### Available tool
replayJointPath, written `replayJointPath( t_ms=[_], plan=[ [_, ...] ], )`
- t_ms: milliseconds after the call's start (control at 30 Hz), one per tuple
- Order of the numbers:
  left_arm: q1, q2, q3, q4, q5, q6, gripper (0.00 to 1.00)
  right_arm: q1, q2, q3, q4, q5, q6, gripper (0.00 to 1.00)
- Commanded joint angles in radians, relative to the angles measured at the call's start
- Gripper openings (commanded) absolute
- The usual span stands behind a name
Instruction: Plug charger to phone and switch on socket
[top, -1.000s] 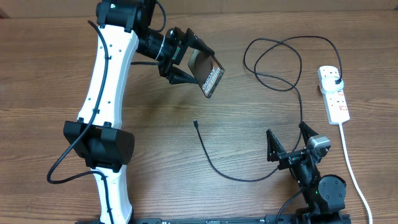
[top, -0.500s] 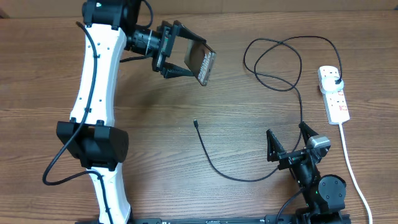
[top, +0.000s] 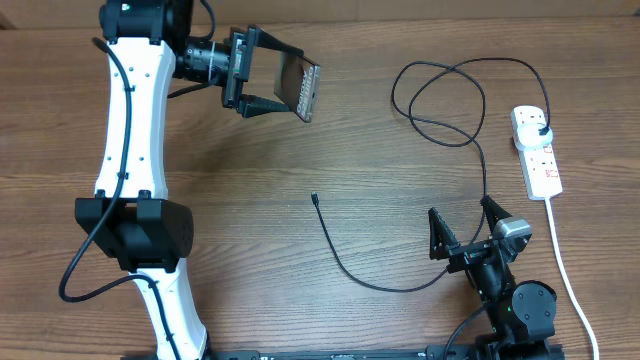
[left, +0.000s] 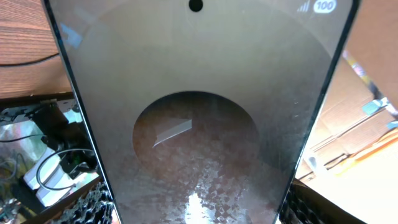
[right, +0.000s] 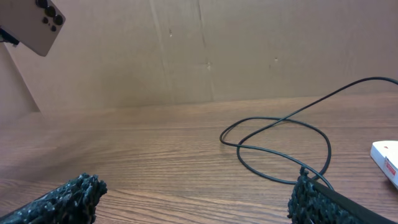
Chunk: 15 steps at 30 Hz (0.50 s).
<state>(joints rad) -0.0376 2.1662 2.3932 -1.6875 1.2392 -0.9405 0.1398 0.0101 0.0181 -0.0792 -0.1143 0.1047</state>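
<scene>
The white left arm (top: 130, 130) rises from its base at the near-left edge of the wooden table (top: 300, 260), reaches to the far side and bends at the wrist to point right. Its left gripper (top: 296, 87) is clamped on the flat, glossy bronze-grey phone (top: 304, 92), lifted off the table and seen at a slant from overhead. In the left wrist view the phone's face fills the frame, a dark oval at its middle, with the black textured fingers (left: 87, 205) pressed against its lower edges.

The right arm (top: 515, 300) sits folded at the near-right edge. The right gripper (top: 460, 215) points toward the far side with its fingers spread wide and nothing between them; the thin black charger cable (top: 340, 262) passes close by its right finger.

The cable's small connector tip (top: 314, 197) lies loose near the table's middle, well apart from both grippers. From there the cable curves toward the right arm, runs back into loops at the far right and ends at a black plug (top: 540, 129) seated on the far end of the white power strip with red markings (top: 541, 160), which lies by the right edge with its white cord (top: 565, 270) trailing toward the near side.
</scene>
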Motion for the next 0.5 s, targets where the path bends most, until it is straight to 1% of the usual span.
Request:
replayJointPath(
  t_ms=[0,467],
  plan=[
    [0.013,-0.037,0.004,-0.002,0.064,-0.011,0.2,0.003,-0.007,-0.01,0.003,0.012,0.003,1.0],
    [0.013,-0.037,0.004,-0.002,0.071,-0.018,0.19,0.003,-0.007,-0.01,0.003,0.013,0.003,1.0]
  ],
)
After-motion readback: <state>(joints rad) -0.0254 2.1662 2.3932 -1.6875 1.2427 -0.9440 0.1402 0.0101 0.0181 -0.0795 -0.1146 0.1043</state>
